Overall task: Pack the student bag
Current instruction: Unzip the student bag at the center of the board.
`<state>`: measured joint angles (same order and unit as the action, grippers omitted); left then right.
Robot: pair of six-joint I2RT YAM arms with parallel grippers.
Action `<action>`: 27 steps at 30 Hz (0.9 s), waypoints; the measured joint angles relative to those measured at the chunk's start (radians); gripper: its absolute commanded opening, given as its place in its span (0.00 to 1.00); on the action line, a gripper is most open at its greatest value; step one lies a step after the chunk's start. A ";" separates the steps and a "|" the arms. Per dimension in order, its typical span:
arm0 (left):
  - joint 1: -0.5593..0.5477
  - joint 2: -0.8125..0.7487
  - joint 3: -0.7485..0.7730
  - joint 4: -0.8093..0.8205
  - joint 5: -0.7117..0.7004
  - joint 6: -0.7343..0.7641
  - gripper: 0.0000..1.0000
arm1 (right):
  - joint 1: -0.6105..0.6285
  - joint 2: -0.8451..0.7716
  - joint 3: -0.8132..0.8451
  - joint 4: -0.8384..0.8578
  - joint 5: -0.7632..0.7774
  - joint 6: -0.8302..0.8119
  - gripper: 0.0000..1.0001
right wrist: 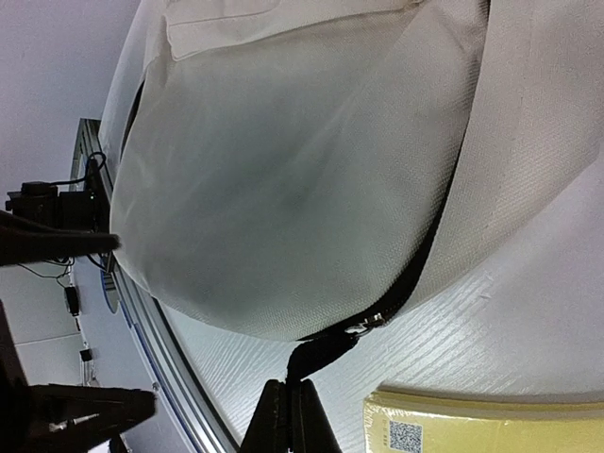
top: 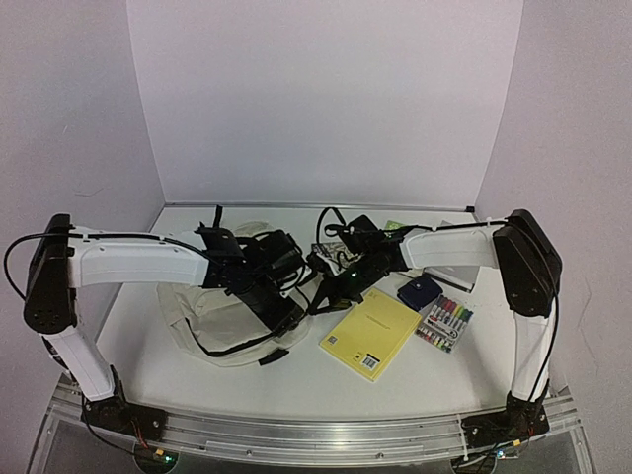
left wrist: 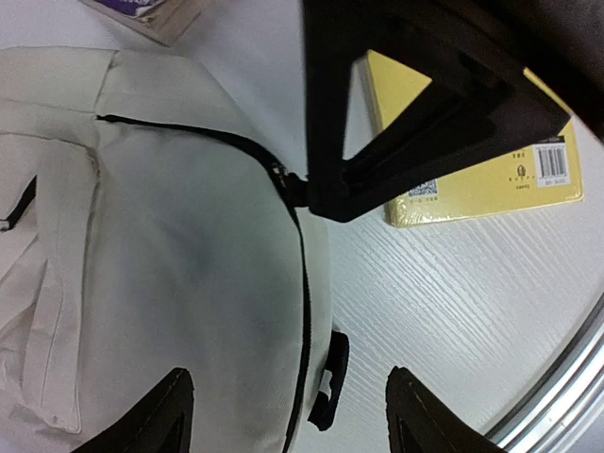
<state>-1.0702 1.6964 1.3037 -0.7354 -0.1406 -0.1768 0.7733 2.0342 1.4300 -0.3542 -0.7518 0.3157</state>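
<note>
My right gripper (right wrist: pixel 291 396) pinches the zipper pull (right wrist: pixel 321 351) of the student bag (right wrist: pixel 302 170), lying flat on the table (right wrist: pixel 528 311); my left gripper (left wrist: pixel 288 392) gapes above it. Unanchored fabric may drag along, or the pull slip free.

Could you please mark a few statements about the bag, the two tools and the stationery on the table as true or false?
1. The right tool is shut on the zipper pull of the student bag. True.
2. The left tool is clamped on the bag's fabric. False: its fingers stand open above the bag, holding nothing.
3. The yellow book lies on the table, outside the bag. True.
4. The marker set is inside the bag. False: it lies on the table, to the right of the book.
</note>
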 measured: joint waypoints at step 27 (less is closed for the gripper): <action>-0.067 0.192 0.008 0.081 -0.214 0.074 0.07 | -0.022 -0.002 -0.019 -0.002 -0.002 0.012 0.00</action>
<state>-1.1369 1.8880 1.3114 -0.6539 -0.3543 -0.1030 0.7517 2.0323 1.4113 -0.3560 -0.7540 0.3279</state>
